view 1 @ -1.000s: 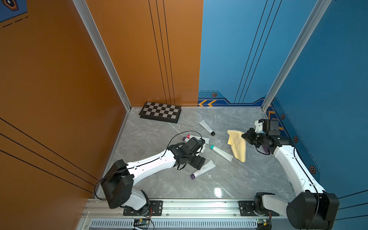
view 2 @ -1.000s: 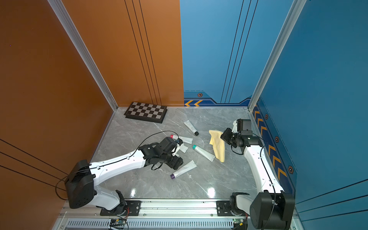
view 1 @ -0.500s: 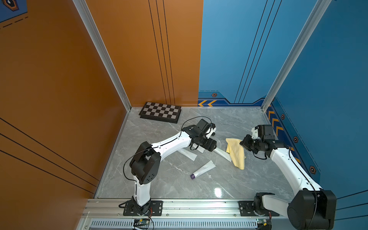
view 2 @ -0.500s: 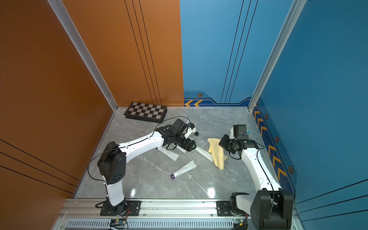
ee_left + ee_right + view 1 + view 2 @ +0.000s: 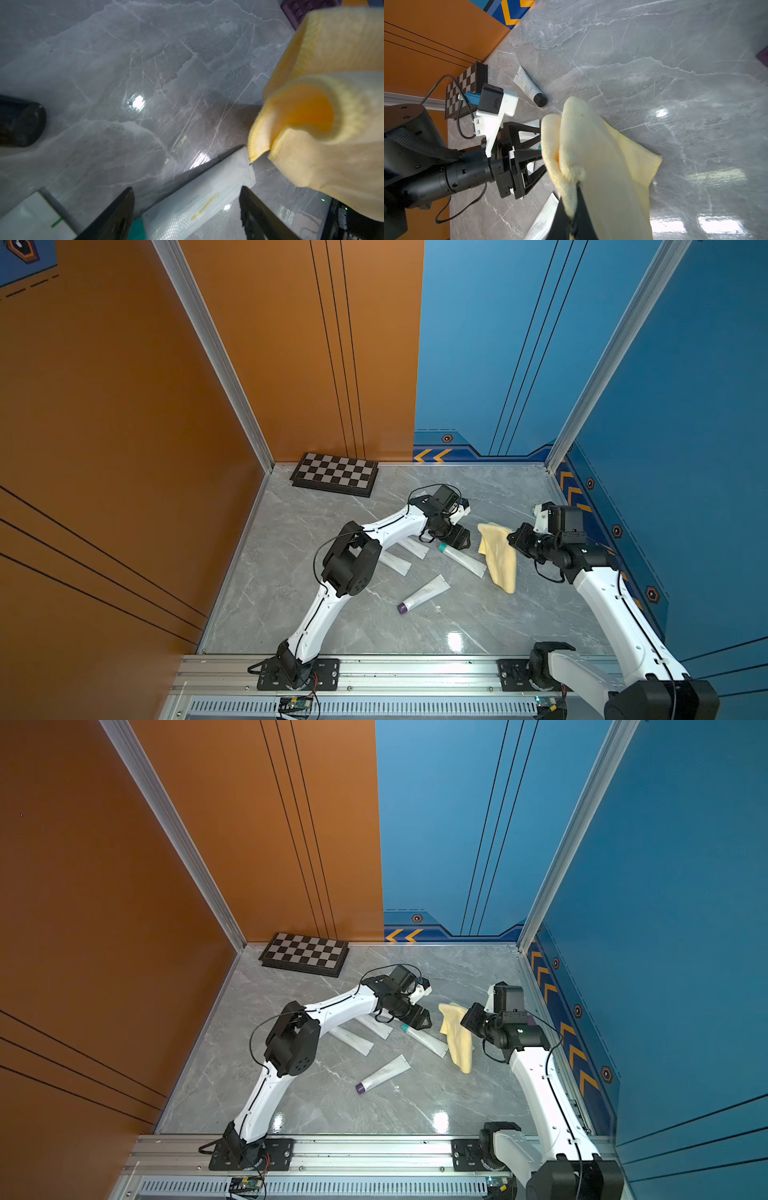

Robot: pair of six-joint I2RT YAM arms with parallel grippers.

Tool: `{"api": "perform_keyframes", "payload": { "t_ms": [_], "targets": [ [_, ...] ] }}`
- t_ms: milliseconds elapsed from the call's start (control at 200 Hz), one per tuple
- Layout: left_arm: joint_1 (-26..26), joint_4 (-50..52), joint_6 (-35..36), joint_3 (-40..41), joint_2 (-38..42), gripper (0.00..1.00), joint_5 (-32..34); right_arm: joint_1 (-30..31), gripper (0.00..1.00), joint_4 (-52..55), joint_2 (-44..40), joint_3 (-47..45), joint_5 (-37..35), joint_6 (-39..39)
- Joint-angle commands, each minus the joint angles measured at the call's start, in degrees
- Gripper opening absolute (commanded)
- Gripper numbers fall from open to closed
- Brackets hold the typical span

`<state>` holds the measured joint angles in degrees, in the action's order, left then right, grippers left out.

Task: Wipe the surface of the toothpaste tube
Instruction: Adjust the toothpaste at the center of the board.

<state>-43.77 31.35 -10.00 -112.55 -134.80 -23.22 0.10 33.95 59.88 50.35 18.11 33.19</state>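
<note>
A white toothpaste tube [image 5: 464, 561] [image 5: 427, 1041] with a teal cap lies flat near the table's middle. My left gripper [image 5: 459, 539] [image 5: 420, 1019] hovers over its cap end. In the left wrist view this gripper [image 5: 186, 189] is open, and the tube [image 5: 199, 200] lies between its black fingers [image 5: 122, 209] without touching them. My right gripper [image 5: 513, 539] [image 5: 468, 1020] [image 5: 575, 190] is shut on a yellow cloth [image 5: 498, 562] [image 5: 459, 1042] [image 5: 604, 166]. The cloth [image 5: 324, 145] hangs down beside the tube's crimped end.
A purple-capped tube [image 5: 424, 594] lies nearer the front. Two more white tubes [image 5: 412, 548] [image 5: 395, 564] lie under the left forearm. A black-capped tube [image 5: 527, 85] lies farther back. A folded chessboard [image 5: 335, 475] sits at the back left. Walls enclose three sides.
My left arm has swung right and away from the front, bringing its open gripper from the left tubes over the teal-capped tube. The right gripper has shifted slightly toward the front with the cloth.
</note>
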Motion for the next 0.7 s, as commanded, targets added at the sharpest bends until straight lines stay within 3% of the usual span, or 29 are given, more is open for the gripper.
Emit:
{"api": "perform_keyframes", "payload": {
  "t_ms": [0,495,696],
  "targets": [
    [0.2,3.1,1.2,-1.1,-0.9,0.80,-1.8,-0.1,0.00,2.0,-0.6,-1.0,-0.9,-1.5],
    [-2.3,2.7,2.4,14.6,8.5,0.77,4.4,-0.1,0.00,2.0,0.5,-0.6,-1.1,-2.5],
    [-4.8,2.7,5.1,18.4,12.5,0.78,12.1,-0.1,0.00,2.0,0.3,-0.8,-0.8,-2.5]
  ]
}}
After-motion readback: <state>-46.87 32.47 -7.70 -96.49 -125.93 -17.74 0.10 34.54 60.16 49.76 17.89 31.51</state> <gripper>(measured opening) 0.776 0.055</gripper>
